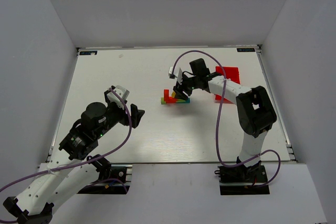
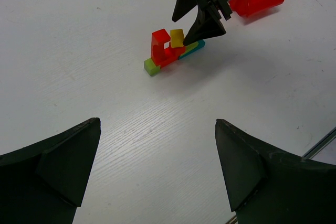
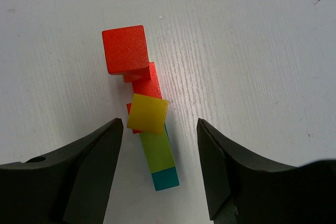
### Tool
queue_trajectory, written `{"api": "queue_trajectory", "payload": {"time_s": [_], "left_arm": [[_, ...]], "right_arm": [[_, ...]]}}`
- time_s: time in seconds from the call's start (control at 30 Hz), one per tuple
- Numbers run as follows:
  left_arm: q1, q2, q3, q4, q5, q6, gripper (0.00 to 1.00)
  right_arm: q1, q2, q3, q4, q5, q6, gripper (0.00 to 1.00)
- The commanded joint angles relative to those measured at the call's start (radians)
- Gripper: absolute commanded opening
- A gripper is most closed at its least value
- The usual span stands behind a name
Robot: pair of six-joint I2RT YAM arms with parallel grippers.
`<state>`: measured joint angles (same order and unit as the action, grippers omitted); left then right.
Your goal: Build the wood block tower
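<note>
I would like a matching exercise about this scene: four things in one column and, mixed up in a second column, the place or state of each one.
Column one
1. yellow cube
2. teal block
3. red bin
4. left claw

Column two
A. open, holding nothing, apart from the blocks
B. low down, at one end of the group
C. resting on top of other blocks
D. the largest red thing, to the right of the blocks in the top view

Right pairs: 1-C, 2-B, 3-D, 4-A
</note>
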<state>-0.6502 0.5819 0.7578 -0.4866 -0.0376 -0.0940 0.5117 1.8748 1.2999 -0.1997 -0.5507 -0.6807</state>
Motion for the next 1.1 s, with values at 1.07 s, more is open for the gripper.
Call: {"api": "queue_trajectory", "payload": {"time_s": [1.07], "left_arm": [[0.003, -0.001, 0.008, -0.003, -0.004, -0.006, 1.00]], "right_arm": [[-0.004, -0.005, -0.007, 0.023, 0.001, -0.010, 0.63]]}}
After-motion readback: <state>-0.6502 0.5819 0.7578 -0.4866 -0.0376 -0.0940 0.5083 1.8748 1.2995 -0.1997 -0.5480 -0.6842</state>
